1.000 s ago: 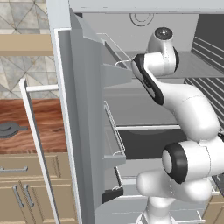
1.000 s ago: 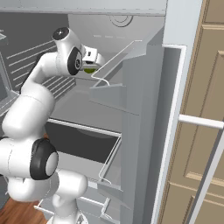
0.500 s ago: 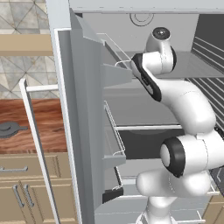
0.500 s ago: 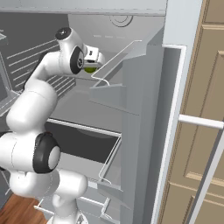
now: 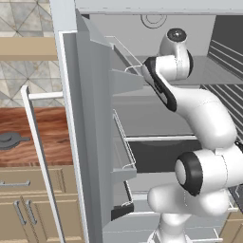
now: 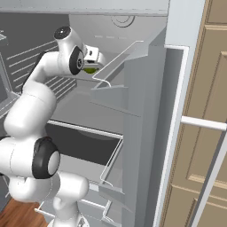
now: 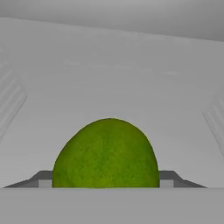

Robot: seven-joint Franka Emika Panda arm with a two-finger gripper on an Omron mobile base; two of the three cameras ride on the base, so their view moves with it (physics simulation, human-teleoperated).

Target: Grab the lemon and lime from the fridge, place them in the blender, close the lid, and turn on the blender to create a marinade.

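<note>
1. The tall grey fridge (image 5: 90, 142) is seen standing wide open, its door swung out with grey door bins and thin wire rails along the inside.
2. The white arm is reached up into the upper part of the fridge, and the two-finger gripper (image 6: 94, 64) is parked over a grey inner shelf (image 6: 84, 95), pretty much level with the top door bin.
3. A small round bright green lime (image 7: 106, 155) is framed at the lower middle of the hand view, right between the two dark fingertips (image 7: 43, 178), one on each side of it.
4. From the right base view, a bit of that green fruit (image 6: 91, 70) is spotted just under the gripper, low against the shelf.
5. The jaws are held apart around the lime, but whether the pads are actually pressed on it can't be told tbh.
6. Off to the left, a dark grey round lid (image 5: 9, 141) with a little knob is laid flat on the reddish wooden counter (image 5: 52, 137), well apart from the fridge interior.
</note>
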